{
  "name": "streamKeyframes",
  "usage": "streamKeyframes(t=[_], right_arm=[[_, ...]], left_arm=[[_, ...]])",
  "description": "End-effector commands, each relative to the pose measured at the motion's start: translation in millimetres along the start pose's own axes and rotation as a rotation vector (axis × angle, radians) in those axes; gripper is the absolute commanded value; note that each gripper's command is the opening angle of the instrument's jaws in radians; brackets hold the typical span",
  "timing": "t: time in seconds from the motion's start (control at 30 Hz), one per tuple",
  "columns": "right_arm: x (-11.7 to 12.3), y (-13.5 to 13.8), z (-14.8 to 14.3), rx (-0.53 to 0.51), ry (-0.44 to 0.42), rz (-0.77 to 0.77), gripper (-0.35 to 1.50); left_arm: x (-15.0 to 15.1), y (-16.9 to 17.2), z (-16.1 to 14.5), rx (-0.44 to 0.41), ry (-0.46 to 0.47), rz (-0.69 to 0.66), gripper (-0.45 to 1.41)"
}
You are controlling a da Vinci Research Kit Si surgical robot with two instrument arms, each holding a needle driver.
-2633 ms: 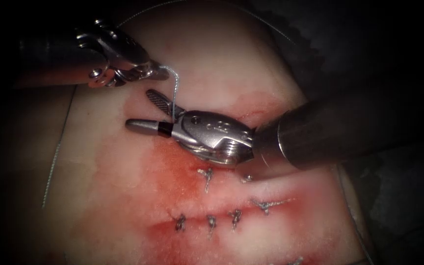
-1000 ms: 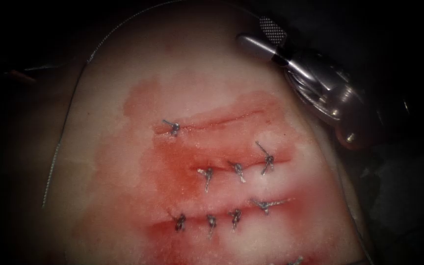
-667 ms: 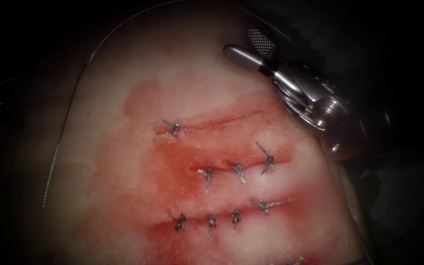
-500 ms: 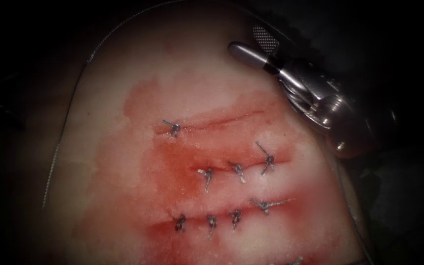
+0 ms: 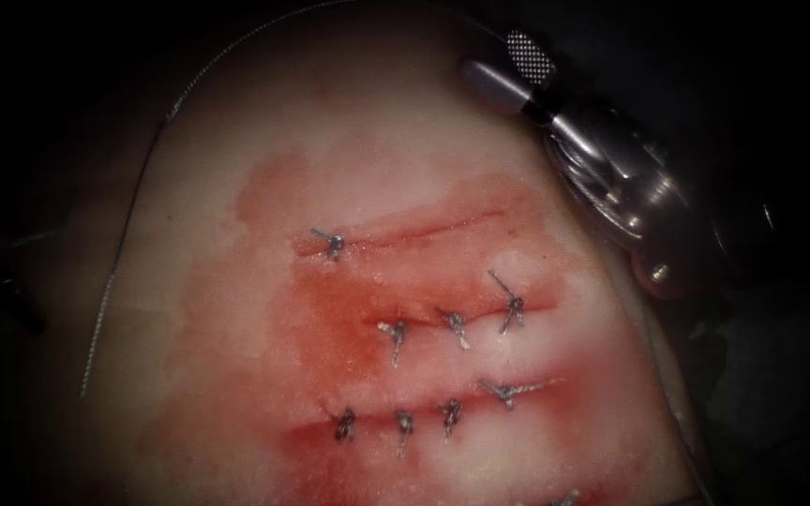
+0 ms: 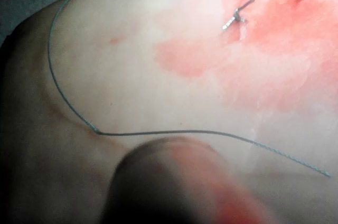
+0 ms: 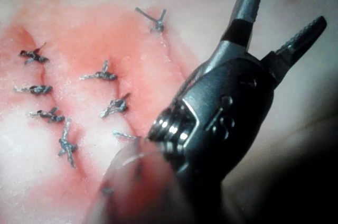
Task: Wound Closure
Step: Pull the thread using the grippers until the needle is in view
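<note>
While three cuts cross the tissue [image 5: 236, 309], the closure stands at different stages on each. The top cut [image 5: 424, 228] carries one knot [image 5: 333, 245] at its left end, and the rest of its line to the right looks unstitched, so as a judgement most of this cut is left to close. The middle cut [image 5: 452, 314] carries three knots and the bottom cut [image 5: 424, 417] four; both look closed. Red fluid [image 5: 330, 319] stains the tissue around all three. Thread [image 5: 105, 309] lies loose along the left edge of the tissue, well left of the cuts, and curves over its top edge; the left wrist view shows the same thread [image 6: 174, 132] lying slack on pale tissue with a free end. No needle can be made out, so its place cannot be told. The right tool [image 5: 516, 77] hangs over the upper right edge of the tissue, up and right of the top cut, clear of the surface; its jaws stand apart and hold nothing, as the right wrist view confirms [image 7: 282, 7]. The left tool's jaws cannot be told
</note>
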Motion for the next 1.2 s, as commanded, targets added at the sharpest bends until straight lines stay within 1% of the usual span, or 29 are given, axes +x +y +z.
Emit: streamKeyframes(t=[0.03,0.1,0.13,0.17,0.23,0.33,0.37,0.4,0.43,0.47,0.5,0.53,0.6,0.7,0.77,0.9,0.93,0.97,1.0,1.03,1.07,1.1,1.13,1.17,1.2], right_arm=[[0.8,0.4,0.4,-0.004,0.0,0.003,1.41],[0.8,0.4,0.4,-0.004,0.0,0.003,1.41],[0.8,0.4,0.4,-0.004,0.0,0.003,1.43],[0.8,0.4,0.4,-0.004,0.0,0.003,1.43],[0.8,0.4,0.4,-0.004,0.0,0.009,1.43],[0.8,0.5,0.4,-0.003,0.0,0.009,1.43],[0.8,0.6,0.4,-0.002,-0.001,0.014,1.43],[0.8,0.7,0.4,-0.002,-0.001,0.014,1.43],[0.9,0.8,0.4,-0.001,-0.002,0.02,1.43],[0.9,0.8,0.4,-0.001,-0.002,0.02,1.43],[0.9,0.9,0.4,-0.001,-0.002,0.02,1.43],[0.9,0.9,0.4,0.0,-0.002,0.02,1.43],[1.0,1.0,0.5,0.0,-0.002,0.02,1.43],[1.0,1.0,0.4,0.001,-0.001,0.02,1.45],[1.0,1.1,0.4,0.001,-0.001,0.02,1.45],[1.0,1.1,0.4,0.001,-0.001,0.02,1.45],[1.0,1.1,0.4,0.001,-0.001,0.02,1.45],[1.0,1.1,0.4,0.001,-0.001,0.02,1.45],[1.0,1.1,0.4,0.001,-0.001,0.02,1.45],[1.0,1.1,0.4,0.001,-0.001,0.02,1.45],[1.1,1.1,0.4,0.001,-0.001,0.02,1.45],[1.1,1.1,0.4,0.001,-0.001,0.02,1.45],[1.1,1.1,0.4,0.002,-0.001,0.02,1.45],[1.1,1.1,0.4,0.002,-0.001,0.02,1.45],[1.1,1.2,0.4,0.002,-0.001,0.02,1.45]], left_arm=[[-0.7,0.5,0.3,-0.004,0.012,-0.002,1.2],[-0.3,0.3,0.9,-0.006,0.044,-0.019,1.16],[0.1,0.2,1.8,0.008,0.076,-0.045,1.15],[0.4,0.1,2.5,0.024,0.088,-0.049,1.15],[0.9,0.0,3.6,0.043,0.096,-0.052,1.13],[1.3,0.2,4.7,0.041,0.112,-0.058,1.13],[1.5,0.6,5.1,0.013,0.141,-0.066,1.2],[1.5,0.9,5.0,-0.012,0.154,-0.06,1.21],[1.2,1.6,4.4,-0.08,0.174,-0.052,1.25],[1.1,2.0,4.0,-0.115,0.179,-0.046,1.26],[1.0,2.4,3.5,-0.147,0.186,-0.042,1.26],[0.7,3.4,2.3,-0.215,0.207,-0.018,1.23],[0.3,4.5,1.0,-0.264,0.229,0.023,1.11],[-0.4,6.0,-0.9,-0.342,0.245,0.046,1.13],[-0.7,6.4,-2.0,-0.36,0.251,0.057,1.16],[-1.4,5.9,-3.3,-0.349,0.259,0.056,1.15],[-2.1,5.5,-3.7,-0.343,0.243,0.08,1.13],[-2.5,5.3,-3.7,-0.345,0.239,0.078,1.21],[-2.9,4.7,-3.6,-0.316,0.234,0.071,1.28],[-3.0,3.4,-3.4,-0.212,0.192,0.023,1.21],[-2.8,2.4,-3.3,-0.133,0.155,0.005,1.13],[-2.7,1.7,-3.3,-0.085,0.133,-0.003,1.1],[-2.6,1.1,-3.2,-0.052,0.115,-0.009,1.1],[-2.4,0.4,-3.2,-0.033,0.113,-0.019,1.05],[-2.3,0.0,-3.1,-0.016,0.112,0.015,0.95]])
